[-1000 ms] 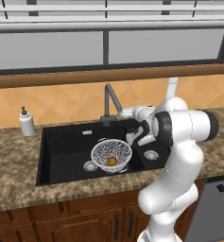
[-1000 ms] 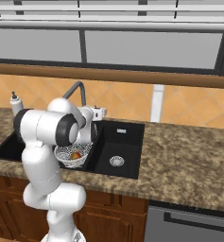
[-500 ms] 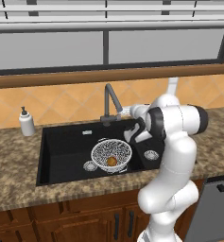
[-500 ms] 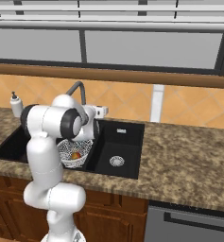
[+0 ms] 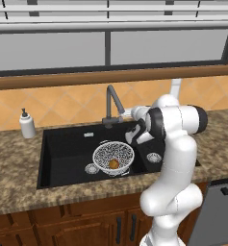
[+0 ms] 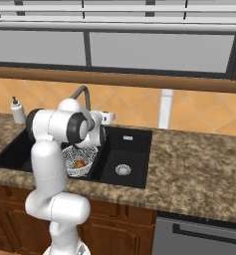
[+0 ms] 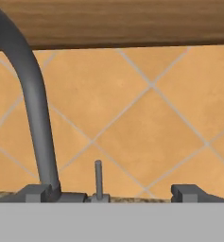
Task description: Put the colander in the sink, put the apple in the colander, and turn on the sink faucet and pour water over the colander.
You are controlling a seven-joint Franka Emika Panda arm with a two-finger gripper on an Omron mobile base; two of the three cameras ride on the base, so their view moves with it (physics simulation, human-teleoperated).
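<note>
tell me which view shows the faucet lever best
The hand view: the lever stands upright, centred and close beside the sink faucet neck, between the gripper fingertips. The left base view shows the whole faucet, but its lever is too small to make out. In the right base view the arm hides most of the faucet.

white soap dispenser [image 5: 27, 124] on granite counter [image 5: 14, 163], window [image 5: 110, 45] w/ wood sill, orange tile backsplash [image 7: 146, 113], dishwasher [image 6: 199, 234]

The apple [image 5: 114, 164] lies in the speckled colander [image 5: 113, 157] in the black sink [image 5: 67, 156], under the gray sink faucet [image 5: 112, 103].
</note>
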